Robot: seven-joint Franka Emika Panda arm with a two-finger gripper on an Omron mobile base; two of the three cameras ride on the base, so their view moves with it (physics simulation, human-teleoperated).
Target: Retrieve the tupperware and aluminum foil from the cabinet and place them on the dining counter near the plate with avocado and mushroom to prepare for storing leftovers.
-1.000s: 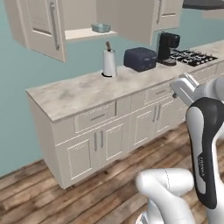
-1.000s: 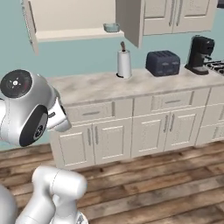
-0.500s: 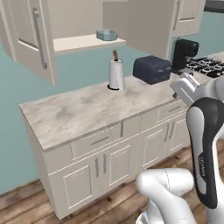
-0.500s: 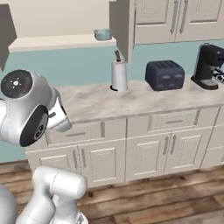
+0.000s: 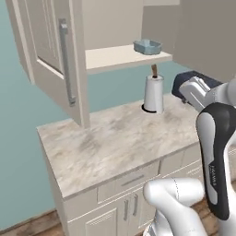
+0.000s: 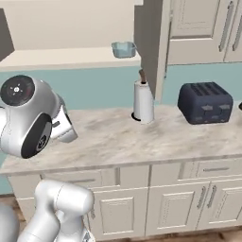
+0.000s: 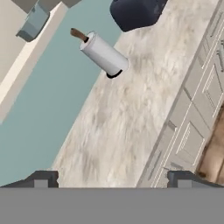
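Approach step, nothing retrieved yet. Gripper (image 7: pixel 111 177) empty, jaws spread wide, held back over the near edge of a marble worktop (image 5: pixel 115 138) and well apart from everything. Tupperware (image 5: pixel 147 46) sits on the lower shelf of the open cabinet (image 5: pixel 55 55), above and well ahead of the hand; in the hand view it lies at upper left (image 7: pixel 34 22). Paper towel roll (image 6: pixel 142 101) stands upright on the worktop below that shelf, dark toaster (image 6: pixel 205 102) beside it. Aluminum foil unseen on the visible shelf. Next move, judged: raise the arm to shelf height, reach in, straddle the container rim.
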